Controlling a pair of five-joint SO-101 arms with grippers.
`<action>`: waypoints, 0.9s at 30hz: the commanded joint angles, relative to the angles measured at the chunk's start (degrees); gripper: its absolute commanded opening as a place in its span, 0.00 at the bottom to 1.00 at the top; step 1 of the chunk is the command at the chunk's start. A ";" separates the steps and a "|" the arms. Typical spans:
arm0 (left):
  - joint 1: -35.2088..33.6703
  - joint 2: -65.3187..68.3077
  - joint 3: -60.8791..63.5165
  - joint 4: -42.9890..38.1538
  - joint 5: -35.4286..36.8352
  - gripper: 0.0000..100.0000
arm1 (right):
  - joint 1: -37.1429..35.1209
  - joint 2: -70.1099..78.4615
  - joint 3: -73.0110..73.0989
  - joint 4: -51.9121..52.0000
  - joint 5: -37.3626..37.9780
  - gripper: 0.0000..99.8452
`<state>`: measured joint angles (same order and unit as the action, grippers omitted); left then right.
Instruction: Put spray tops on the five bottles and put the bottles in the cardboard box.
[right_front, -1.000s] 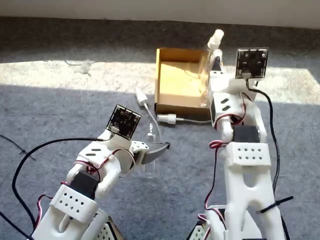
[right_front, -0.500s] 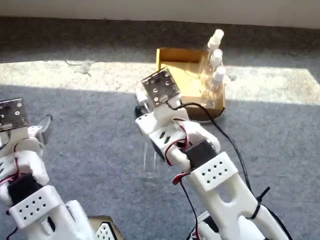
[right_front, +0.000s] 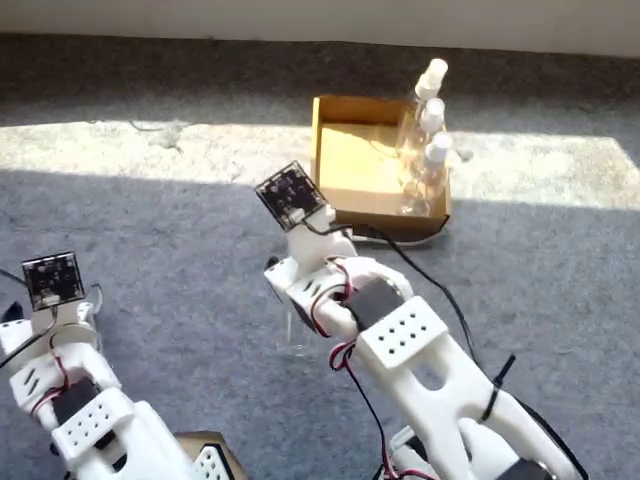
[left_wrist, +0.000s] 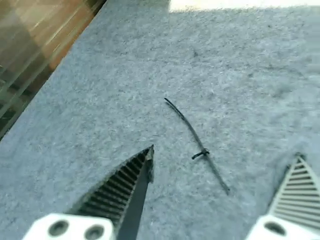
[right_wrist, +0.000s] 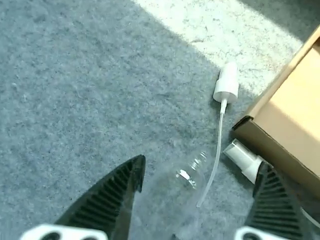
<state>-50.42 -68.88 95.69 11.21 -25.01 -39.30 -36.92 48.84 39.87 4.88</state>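
Note:
A clear bottle (right_front: 296, 334) with no top lies on its side on the grey carpet. My right gripper (right_wrist: 200, 165) hangs open just above it, and the bottle's neck (right_wrist: 191, 171) lies between the two dark fingers. One white spray top (right_wrist: 226, 83) with its long tube lies on the carpet near the cardboard box (right_wrist: 295, 107). Another spray top (right_wrist: 242, 155) rests against the box's corner. Three bottles with spray tops (right_front: 428, 150) stand along one side of the box (right_front: 350, 165). My left gripper (left_wrist: 225, 155) is open over bare carpet at the near left.
A black cable tie (left_wrist: 197, 145) lies on the carpet under the left gripper. A wooden strip (left_wrist: 45, 35) borders the carpet there. The left arm (right_front: 60, 330) sits far from the bottle. Sunlit carpet stretches behind the box.
The right arm swung from the box over to the topless bottle. The left arm pulled back from that bottle to the near left.

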 joint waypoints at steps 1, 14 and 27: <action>10.07 -0.66 1.36 1.76 6.86 0.37 | 3.56 -11.38 6.73 2.42 0.53 0.30; 29.76 -0.66 1.45 15.38 11.34 0.37 | 29.85 -57.98 37.85 16.75 0.79 0.30; 29.58 -0.66 1.45 16.70 11.25 0.37 | 46.11 -64.92 52.62 16.13 0.44 0.30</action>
<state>-22.02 -68.88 95.87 27.74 -14.20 3.25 -102.42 95.34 55.43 4.97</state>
